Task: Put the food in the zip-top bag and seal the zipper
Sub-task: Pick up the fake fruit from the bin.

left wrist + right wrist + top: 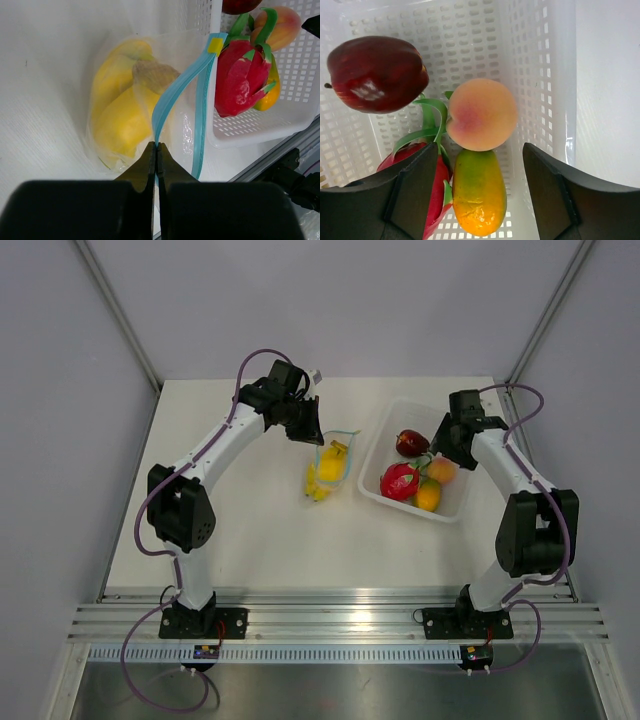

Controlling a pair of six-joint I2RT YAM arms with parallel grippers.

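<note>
Zip-top bag (333,468) is seen near the middle of the desk (250,540), a little toward the far edge, with the banana bunch (120,110) already inside. Whether the lemon is in there too cannot be told through the crinkled plastic. The zipper (172,92) is pinched by the left gripper (156,150), jaws closed flat on the blue strip, and the mouth is held open.

So the job is judged partly done: the peach (481,114) lies in the white tray (545,60) toward the right edge, and nothing is sealed yet. The right gripper (480,165) is poised over the peach, jaws spread wide, nothing held.

Room is tight there. The peach is touched by a mango (479,192) and crowded by a dragon fruit (240,80), with the tray wall close beside. Tray and bag are set just beside each other; more room is offered toward the near edge.
</note>
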